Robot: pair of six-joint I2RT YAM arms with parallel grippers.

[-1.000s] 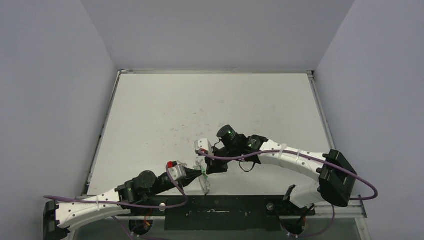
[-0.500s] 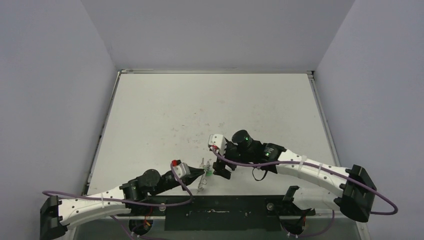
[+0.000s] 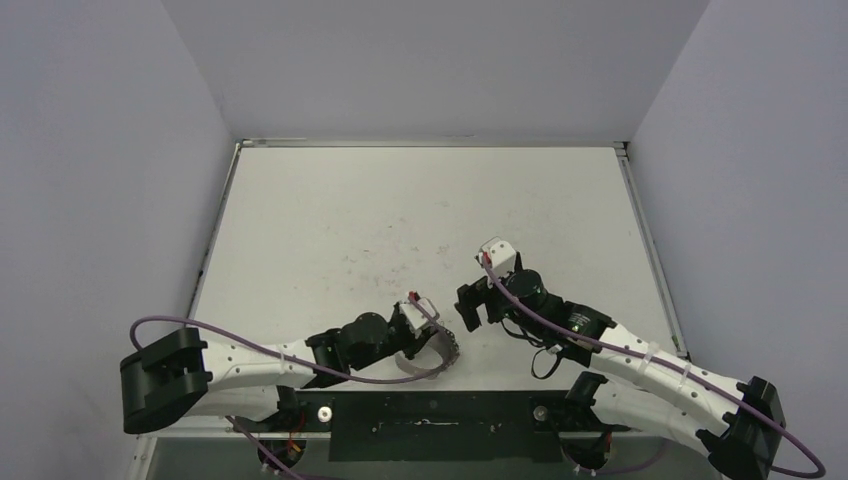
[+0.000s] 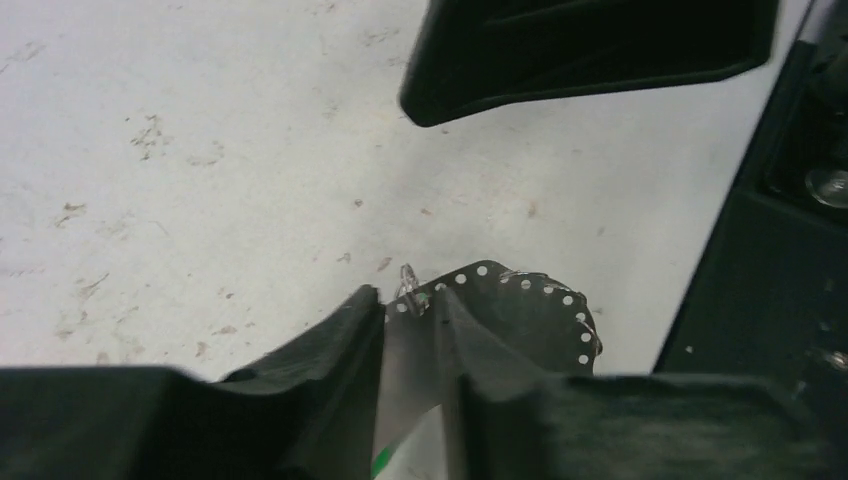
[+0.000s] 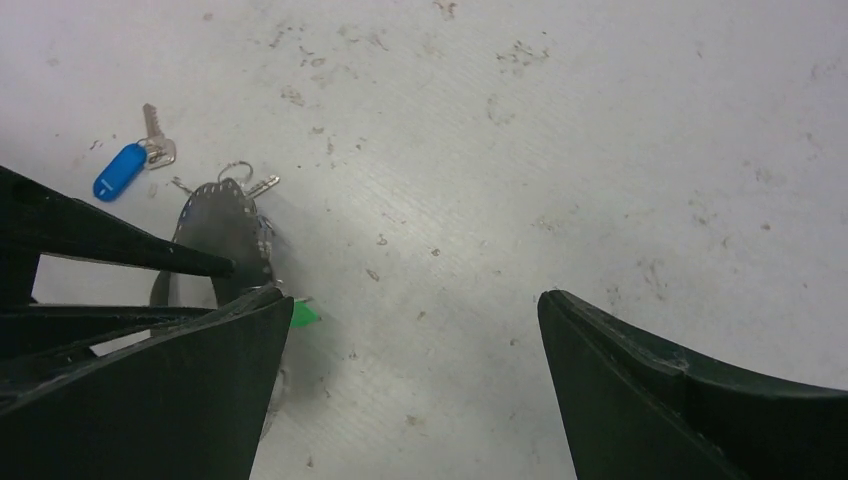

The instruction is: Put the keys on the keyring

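The keyring (image 4: 530, 315) is a thin round metal plate with small holes along its rim and little wire rings hanging from it. It hangs tilted above the table near the front edge, and my left gripper (image 4: 408, 298) is shut on it with a narrow gap between the fingers. A blue-headed key (image 5: 118, 172) lies beside the keyring (image 5: 225, 235); whether it is attached I cannot tell. A green key head (image 5: 303, 313) peeks out at the plate's foot. My right gripper (image 5: 415, 295) hangs wide open over bare table just right of the keyring, holding nothing.
The black base rail (image 3: 430, 420) runs along the near edge, close in front of the keyring. Grey walls enclose the stained white table (image 3: 420, 200) on three sides. My two grippers (image 3: 478, 308) stand close together at front centre.
My right gripper opened wide and drew back to the right, away from the keyring. The left arm swung right with the keyring, and its jaws now show a narrow gap.
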